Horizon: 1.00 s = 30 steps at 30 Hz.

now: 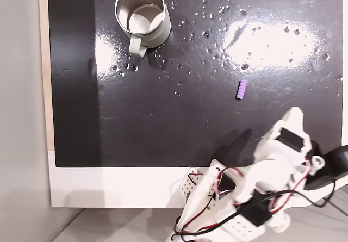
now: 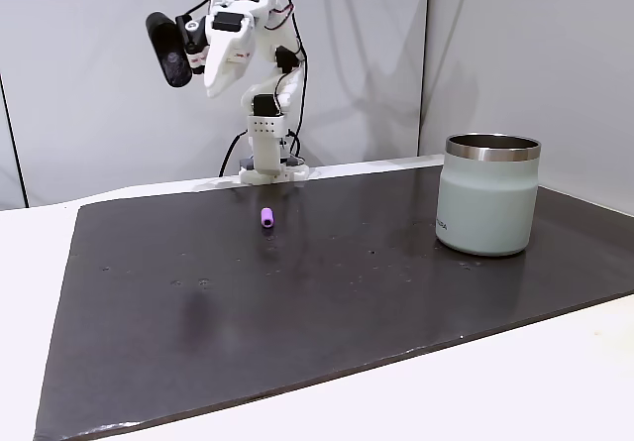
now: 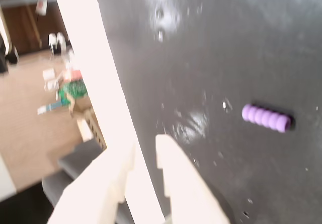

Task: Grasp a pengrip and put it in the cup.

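Pincer (image 3: 146,146) sits over the mat's white edge (image 3: 108,98), its 2 fingers shut, gripping nothing. To its right in the wrist view, bare dark mat (image 3: 211,58) surrounds the pengrip (image 3: 266,118), a ribbed lilac tube lying flat, well apart.

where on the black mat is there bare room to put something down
Most of the black mat is bare. The widest patch lies between the cup and the pengrip in the top-down fixed view. The strip left of the cup is free too, as is the mat's front half in the side fixed view. It is tight by the arm's base, where the hand hangs.
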Available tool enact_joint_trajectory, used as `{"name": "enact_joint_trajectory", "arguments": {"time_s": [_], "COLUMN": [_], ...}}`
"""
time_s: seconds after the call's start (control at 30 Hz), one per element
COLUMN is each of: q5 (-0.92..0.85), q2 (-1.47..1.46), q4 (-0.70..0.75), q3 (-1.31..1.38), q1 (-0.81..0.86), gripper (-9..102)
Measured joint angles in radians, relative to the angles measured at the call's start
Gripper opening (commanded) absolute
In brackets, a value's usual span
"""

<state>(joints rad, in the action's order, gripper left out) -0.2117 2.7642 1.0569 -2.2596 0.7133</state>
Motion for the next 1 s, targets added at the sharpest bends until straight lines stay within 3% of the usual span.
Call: {"name": "enact_joint_trajectory", "arguments": {"time_s": [0.23, 0.63, 1.0], "q5": [0.002, 0.207, 0.572], "q2": [-0.341, -0.687, -0.808], "q4": [0.043, 0.425, 0.445], "q3": [0.25, 0.43, 0.456], "q1": [0.002, -0.227, -0.436], "gripper": [0, 0, 0]}}
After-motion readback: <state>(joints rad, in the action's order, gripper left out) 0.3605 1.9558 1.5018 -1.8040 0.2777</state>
